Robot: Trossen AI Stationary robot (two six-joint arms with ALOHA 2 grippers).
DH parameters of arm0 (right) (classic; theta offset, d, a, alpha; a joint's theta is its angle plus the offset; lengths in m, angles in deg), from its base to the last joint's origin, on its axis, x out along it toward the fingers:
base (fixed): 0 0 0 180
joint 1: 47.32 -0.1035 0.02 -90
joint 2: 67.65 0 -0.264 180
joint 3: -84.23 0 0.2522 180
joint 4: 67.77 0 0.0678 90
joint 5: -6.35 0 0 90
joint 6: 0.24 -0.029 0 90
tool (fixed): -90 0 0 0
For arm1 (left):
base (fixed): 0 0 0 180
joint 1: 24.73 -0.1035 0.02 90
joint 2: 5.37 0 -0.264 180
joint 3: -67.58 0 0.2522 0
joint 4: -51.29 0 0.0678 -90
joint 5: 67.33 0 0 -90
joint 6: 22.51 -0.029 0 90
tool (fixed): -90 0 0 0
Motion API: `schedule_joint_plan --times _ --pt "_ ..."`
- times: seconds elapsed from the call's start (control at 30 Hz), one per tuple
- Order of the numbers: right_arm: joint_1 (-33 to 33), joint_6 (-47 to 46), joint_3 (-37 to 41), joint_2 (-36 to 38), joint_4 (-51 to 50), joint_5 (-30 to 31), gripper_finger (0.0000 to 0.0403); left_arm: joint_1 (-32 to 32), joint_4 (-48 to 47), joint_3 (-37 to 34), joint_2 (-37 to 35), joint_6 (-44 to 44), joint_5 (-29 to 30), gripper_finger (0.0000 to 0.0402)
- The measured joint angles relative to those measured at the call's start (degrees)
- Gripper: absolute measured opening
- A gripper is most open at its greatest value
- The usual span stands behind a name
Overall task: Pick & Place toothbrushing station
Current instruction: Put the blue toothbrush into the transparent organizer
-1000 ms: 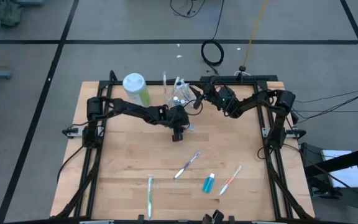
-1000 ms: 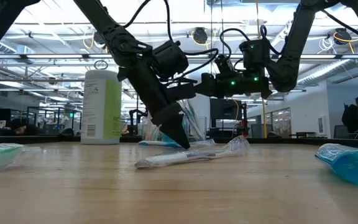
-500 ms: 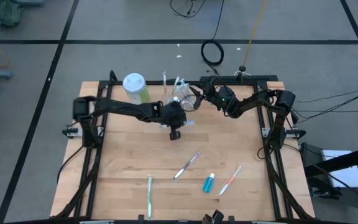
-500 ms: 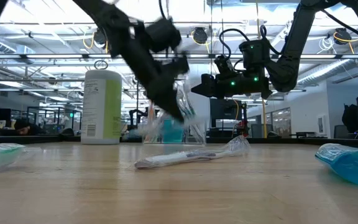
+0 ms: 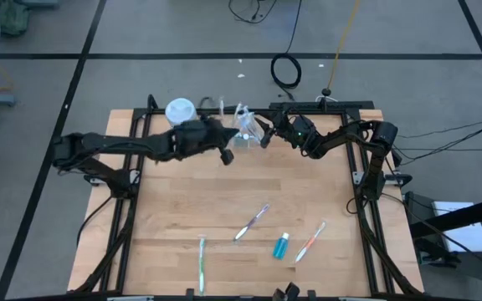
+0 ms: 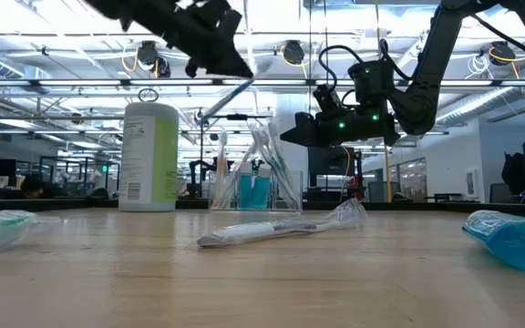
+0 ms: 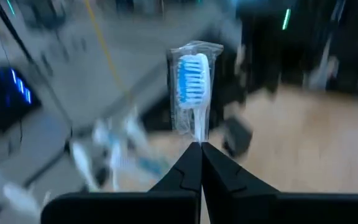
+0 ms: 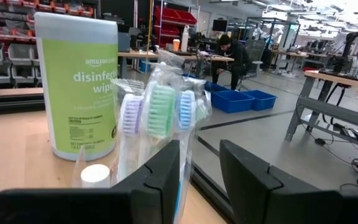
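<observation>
My left end effector pinched closed on a wrapped blue-bristled toothbrush, raised at 12 o'clock over the desk, up from its surface a second ago, my right end effector part-open beside the clear cup of toothbrushes.

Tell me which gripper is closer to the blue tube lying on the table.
Neither clearly: both hang far back by the clear cup. The left gripper and right gripper stand about equally far from the blue tube.
</observation>
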State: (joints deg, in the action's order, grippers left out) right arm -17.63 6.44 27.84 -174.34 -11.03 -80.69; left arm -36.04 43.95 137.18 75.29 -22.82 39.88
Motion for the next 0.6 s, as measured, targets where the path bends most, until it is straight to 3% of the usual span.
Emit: schedule_joint_plan --times 0.17,0.33,0.5,0.6 --pt "-0.13 0.00 0.00 0.00 -0.48 0.00 0.0109 -1.48 34.16 -15.02 0.14 0.56 4.70 0.0001" --pt "-0.13 -0.02 0.00 0.00 -0.51 0.00 0.0109 -3.81 59.99 -23.05 8.05 1.93 9.61 0.0001" --pt "-0.15 -0.02 0.00 0.00 -0.49 0.00 0.0109 -5.10 70.61 -20.54 18.22 1.05 10.23 0.0001" --pt "-0.15 0.00 0.00 0.00 -0.49 -0.02 0.0109 -4.63 72.15 -17.30 23.05 -0.90 17.05 0.0001"
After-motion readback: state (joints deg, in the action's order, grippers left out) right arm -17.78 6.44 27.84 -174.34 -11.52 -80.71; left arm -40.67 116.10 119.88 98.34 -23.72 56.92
